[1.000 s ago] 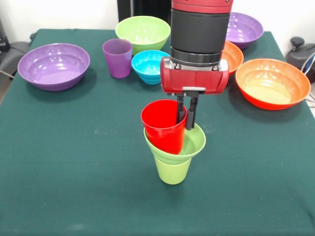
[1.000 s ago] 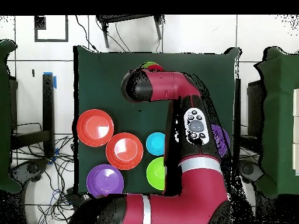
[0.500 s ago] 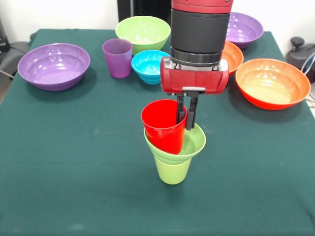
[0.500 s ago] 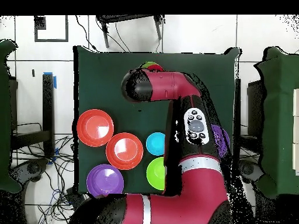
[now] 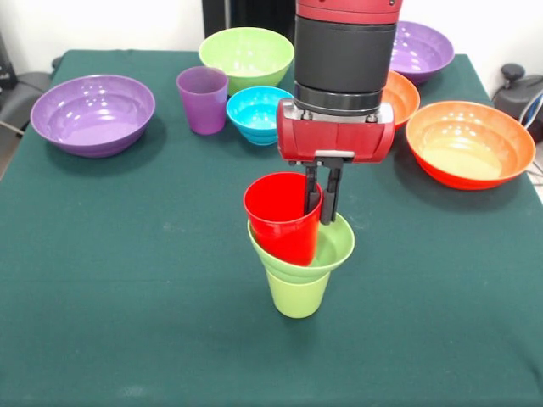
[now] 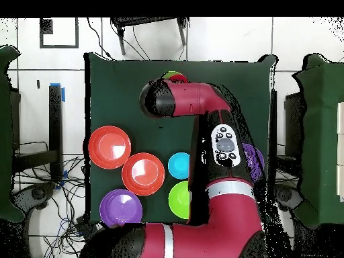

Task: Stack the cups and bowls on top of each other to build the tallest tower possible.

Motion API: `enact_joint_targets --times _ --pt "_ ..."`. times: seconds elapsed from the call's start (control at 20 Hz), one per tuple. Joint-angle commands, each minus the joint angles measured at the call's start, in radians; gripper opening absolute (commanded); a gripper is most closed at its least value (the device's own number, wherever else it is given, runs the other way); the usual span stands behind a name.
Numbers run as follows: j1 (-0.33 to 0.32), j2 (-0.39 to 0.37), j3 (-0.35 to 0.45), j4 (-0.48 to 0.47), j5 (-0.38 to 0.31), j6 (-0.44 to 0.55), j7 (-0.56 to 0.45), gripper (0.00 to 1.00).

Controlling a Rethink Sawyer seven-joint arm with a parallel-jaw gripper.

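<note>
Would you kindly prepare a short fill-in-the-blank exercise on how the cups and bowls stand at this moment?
1. The red plastic cup sits tilted in the small lime-green ribbed bowl, which rests on the lime-green ____.
2. The gripper is shut on the rim of the ____ cup.
3. The small blue ribbed bowl stands beside the translucent ____ cup.

Missing words: cup; red; purple

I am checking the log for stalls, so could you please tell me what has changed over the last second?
Nothing has visibly changed. The gripper stays shut on the rim of the red cup, which sits tilted in the small lime-green bowl on the lime-green cup. The other bowls and the purple cup have not moved.
</note>
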Motion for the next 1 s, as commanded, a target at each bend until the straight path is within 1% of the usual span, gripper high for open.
enact_joint_targets --times 0.05,0.25,0.7,0.85,1.0 --pt "0.032 0.038 0.059 0.050 -0.020 -0.045 0.060 0.00" --pt "0.053 0.029 0.038 0.054 -0.014 -0.029 0.086 0.00" --pt "0.064 0.038 0.033 0.057 -0.009 -0.063 0.105 0.00" --pt "0.071 0.033 0.023 0.059 -0.011 -0.059 0.108 0.00" --pt "0.065 0.026 0.023 0.066 -0.013 -0.053 0.096 0.00"
